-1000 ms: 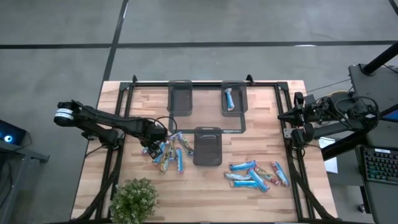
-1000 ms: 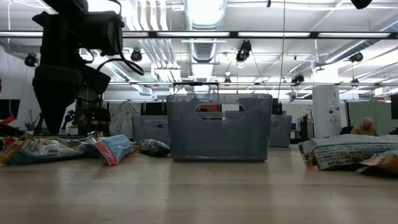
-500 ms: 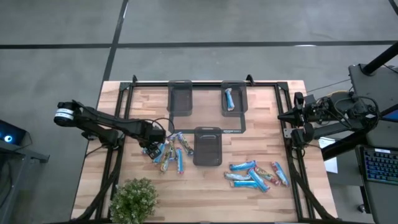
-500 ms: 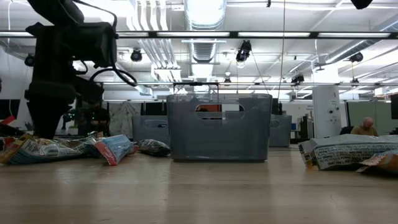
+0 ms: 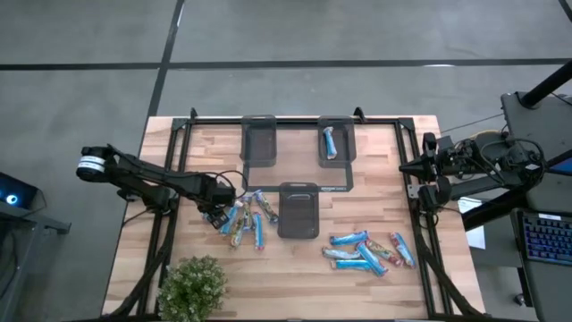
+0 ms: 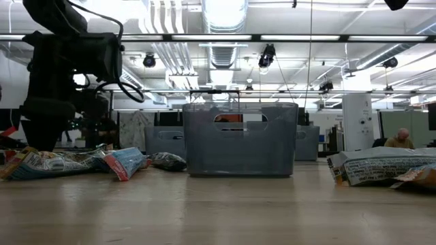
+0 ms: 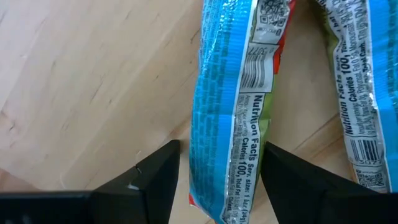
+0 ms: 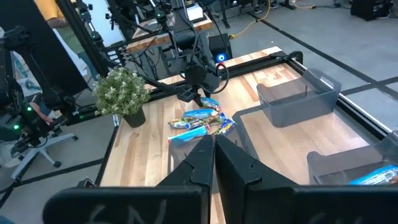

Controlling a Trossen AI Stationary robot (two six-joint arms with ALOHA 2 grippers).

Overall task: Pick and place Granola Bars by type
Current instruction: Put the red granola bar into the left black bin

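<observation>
The pale wooden plank table [image 5: 295, 268] carried three dark grey rectangular plastic trays: the far left tray [image 5: 258, 141] showed nothing in it, the near centre tray [image 5: 298, 211] likewise, and the far right tray [image 5: 337, 140] held one light-blue shiny wrapped bar [image 5: 330, 141]. So sorting had barely begun, by my reading: one bar placed, the rest loose.

Two loose groups of granola bars remained. One cluster [image 5: 245, 217] lay directly under and just beyond the left claw [image 5: 217, 212]; the other cluster [image 5: 370, 250] lay well apart from it, past the centre tray.

The left claw sat low on its cluster, fingers [image 7: 155, 180] apart, straddling one blue-and-green wrapped bar [image 7: 227, 118] without clamping it. Grasp not yet made.

The right claw [image 8: 214, 146] waited at the table's right edge, fingers together, holding nothing.
</observation>
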